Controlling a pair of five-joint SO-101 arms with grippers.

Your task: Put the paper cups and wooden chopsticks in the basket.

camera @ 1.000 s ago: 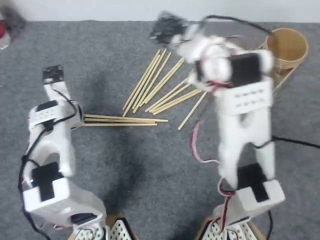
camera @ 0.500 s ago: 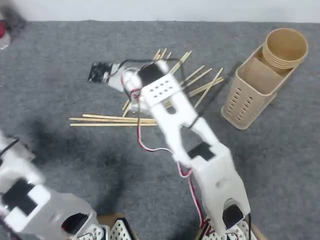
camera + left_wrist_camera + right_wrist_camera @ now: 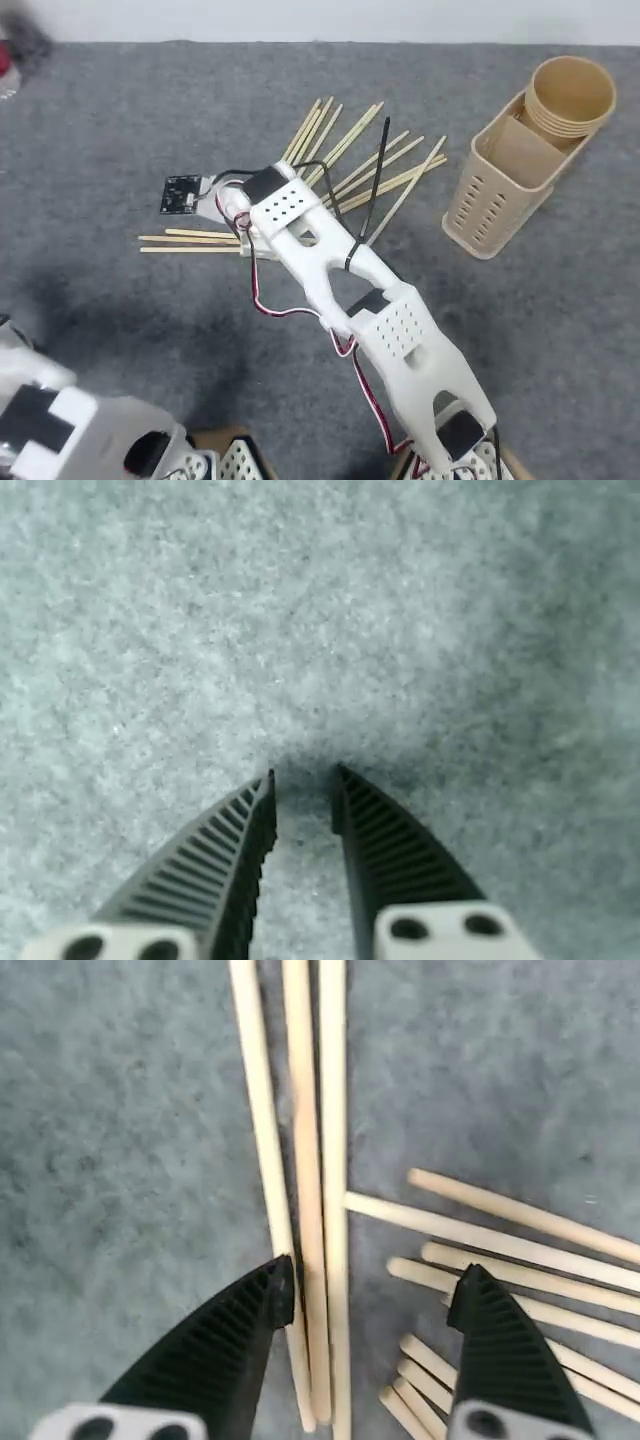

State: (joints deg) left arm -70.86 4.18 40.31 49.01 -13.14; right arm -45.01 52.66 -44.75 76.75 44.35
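The right arm (image 3: 330,270) stretches from the lower right of the high view to centre-left, far nearer the work than the left arm (image 3: 60,430) in the lower left corner, whose left gripper (image 3: 305,790) hangs over bare grey mat (image 3: 300,600), fingers parted by a slim gap. The basket (image 3: 480,200), paper cups (image 3: 572,95) stacked in it, stands upper right, well apart. Three chopsticks (image 3: 190,240) lie side by side, level across centre-left; the right gripper (image 3: 380,1285) is spread across their long axis, one fingertip on the outermost stick.

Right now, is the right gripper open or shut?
Open. The right gripper has its jaws spread wide over the wooden chopsticks and is clamping nothing.
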